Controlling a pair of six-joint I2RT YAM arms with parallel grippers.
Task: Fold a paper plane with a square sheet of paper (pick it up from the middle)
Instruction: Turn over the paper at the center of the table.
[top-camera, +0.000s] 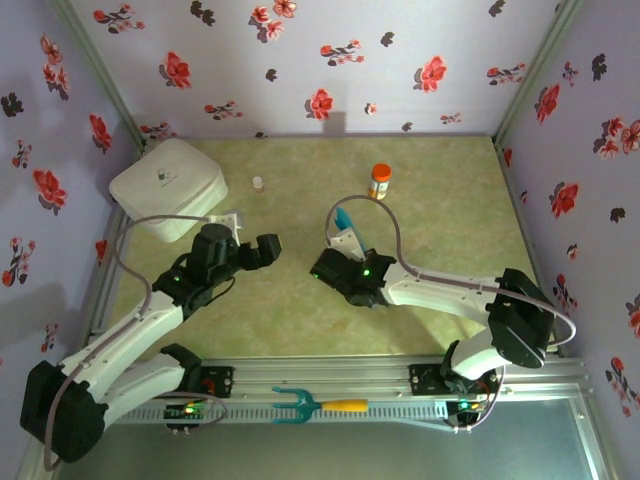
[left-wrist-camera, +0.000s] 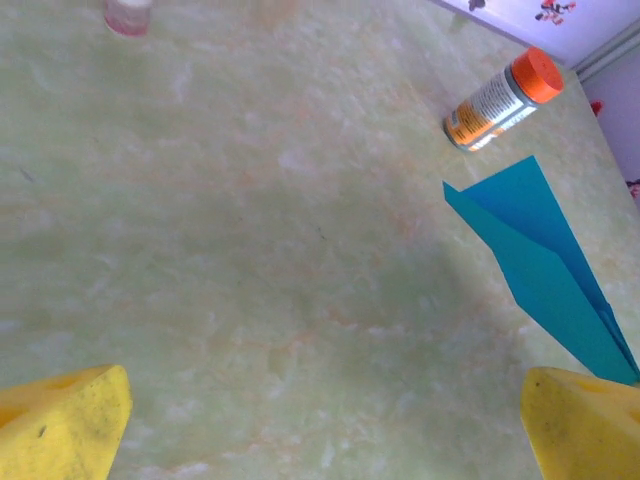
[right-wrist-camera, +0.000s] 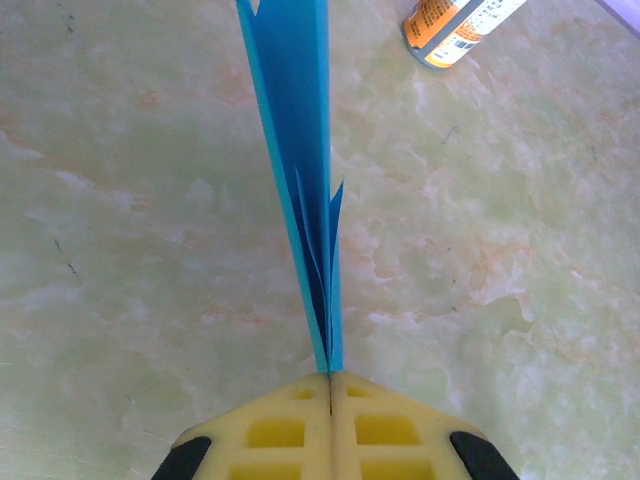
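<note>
Light: bright, diffuse, overhead. Shadows: faint, soft-edged, on the table. Overhead view slightly soft; my wrist views crisp.

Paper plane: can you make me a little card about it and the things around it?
paper plane: blue, folded narrow, sticking out from the right fingers toward the bottle
right fingers: shut on one end of the plane
left fingers: open, holding nothing, over bare table
orange-capped bottle: on the table, beyond the plane
white box: far left corner
small jar: beside the white box
teal pronged tool: on the near rail between the arm bases, apart from both arms' fingers
</note>
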